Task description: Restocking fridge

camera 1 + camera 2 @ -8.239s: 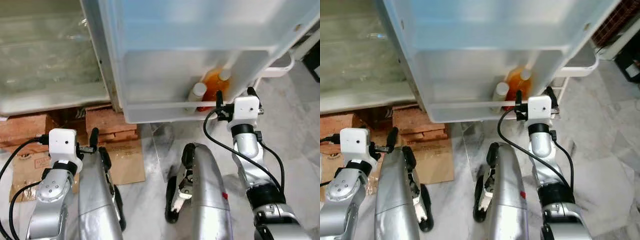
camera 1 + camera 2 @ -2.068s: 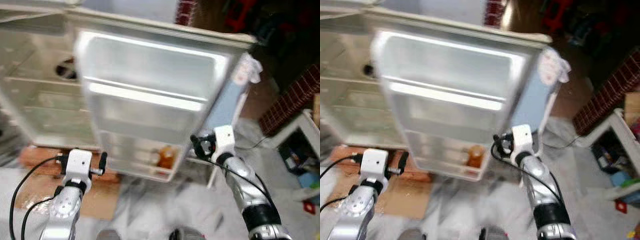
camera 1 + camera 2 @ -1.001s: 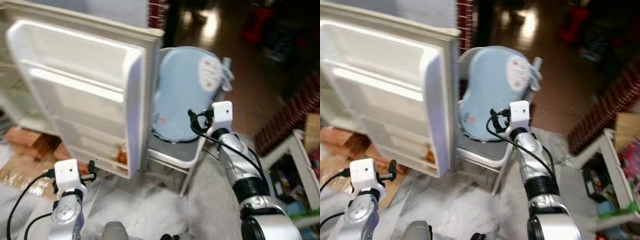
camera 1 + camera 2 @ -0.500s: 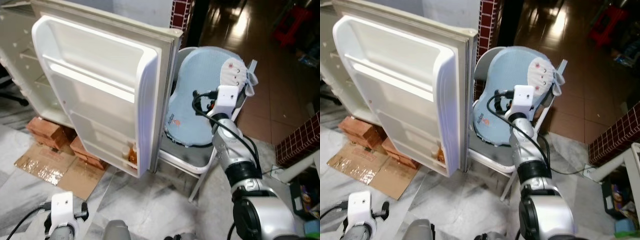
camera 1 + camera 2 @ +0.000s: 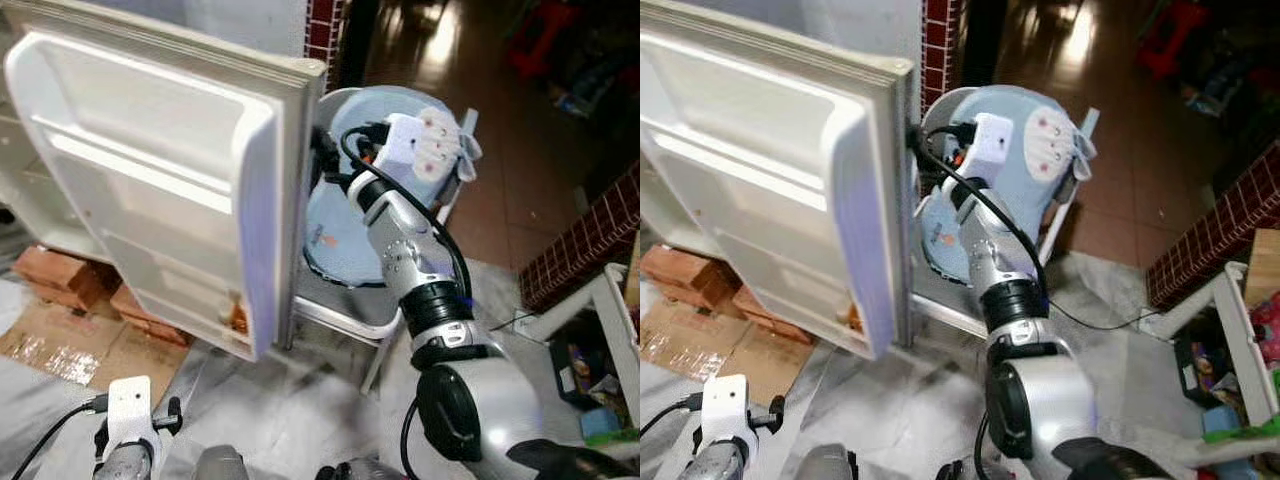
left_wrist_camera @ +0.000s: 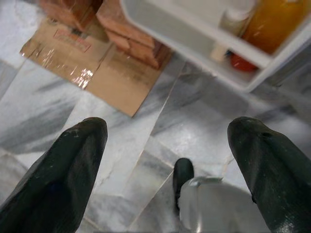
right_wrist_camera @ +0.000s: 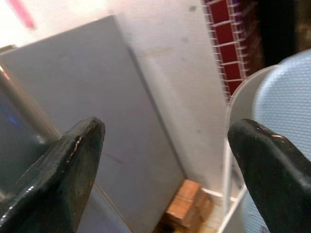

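Note:
The white fridge door stands open, its inner shelves facing me. In its lowest shelf stand an orange bottle and a white-capped bottle; the orange one also peeks out at the door's bottom corner. My right gripper is open, raised behind the door's free edge and facing the door's grey outer face, with nothing between its fingers. My left gripper hangs low over the marble floor, open and empty.
A chair with a light blue cushion stands right behind the door. Red bricks and flattened cardboard lie under the fridge. A white stand and a brick wall are on the right.
My right arm has swung left from in front of the chair to the door's free edge. The view has shifted.

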